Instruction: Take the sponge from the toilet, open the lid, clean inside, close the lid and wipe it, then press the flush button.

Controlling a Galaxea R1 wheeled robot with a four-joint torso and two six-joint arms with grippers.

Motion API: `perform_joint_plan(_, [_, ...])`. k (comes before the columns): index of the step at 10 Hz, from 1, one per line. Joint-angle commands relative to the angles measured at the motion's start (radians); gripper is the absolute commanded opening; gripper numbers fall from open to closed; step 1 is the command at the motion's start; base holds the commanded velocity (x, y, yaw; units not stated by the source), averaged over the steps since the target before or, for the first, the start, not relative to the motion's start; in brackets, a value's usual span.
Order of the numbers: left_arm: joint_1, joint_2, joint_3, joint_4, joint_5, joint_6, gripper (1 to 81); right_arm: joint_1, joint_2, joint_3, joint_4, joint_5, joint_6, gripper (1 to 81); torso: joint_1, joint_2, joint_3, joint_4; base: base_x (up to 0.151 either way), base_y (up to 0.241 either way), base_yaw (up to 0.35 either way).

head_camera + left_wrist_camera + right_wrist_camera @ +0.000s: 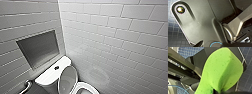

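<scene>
The white toilet (pixel 50 76) stands low in the head view, in the corner of two tiled walls. Its lid (pixel 67 79) is raised and leans back toward the tank, and part of the bowl's rim (pixel 85 88) shows beside it. The small dark flush button (pixel 56 67) sits in the middle of the tank top. In the right wrist view the bright green sponge (pixel 223 72) looms large, pinched at its lower end by my right gripper (pixel 218 91), which is shut on it. My left gripper is open and holds nothing that I can see.
A recessed niche (pixel 38 47) is set in the left wall above the tank. White brick tiles (pixel 120 37) cover both walls. A metal bar (pixel 26 87) shows left of the tank. Dark small-tiled floor (pixel 173 31) lies below the arms.
</scene>
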Motion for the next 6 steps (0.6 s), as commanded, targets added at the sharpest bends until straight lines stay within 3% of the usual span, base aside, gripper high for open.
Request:
perform_joint_plan(1, [-0.012,-0.012,0.039,-0.005,0.079,0.017,81.1,0.008,-0.036,0.057,-0.014,-0.016,0.010,1.0,0.000,0.000,0.000,0.000,0.000,0.000,0.000])
perform_joint_plan(3, [0.014,-0.066,0.145,-0.017,0.073,0.019,81.1,0.029,-0.165,0.271,-0.016,-0.007,0.010,1.0,0.000,0.000,0.000,0.000,0.000,0.000,0.000])
perform_joint_plan(4, [0.025,-0.128,0.255,-0.023,0.050,0.008,81.1,0.036,-0.263,0.421,-0.014,-0.009,0.010,1.0,0.000,0.000,0.000,0.000,0.000,0.000,0.000])
perform_joint_plan(6, [0.028,-0.255,0.467,-0.086,0.030,0.006,81.1,0.059,-0.379,0.559,-0.014,-0.009,0.010,1.0,0.000,0.000,0.000,0.000,0.000,0.000,0.000])
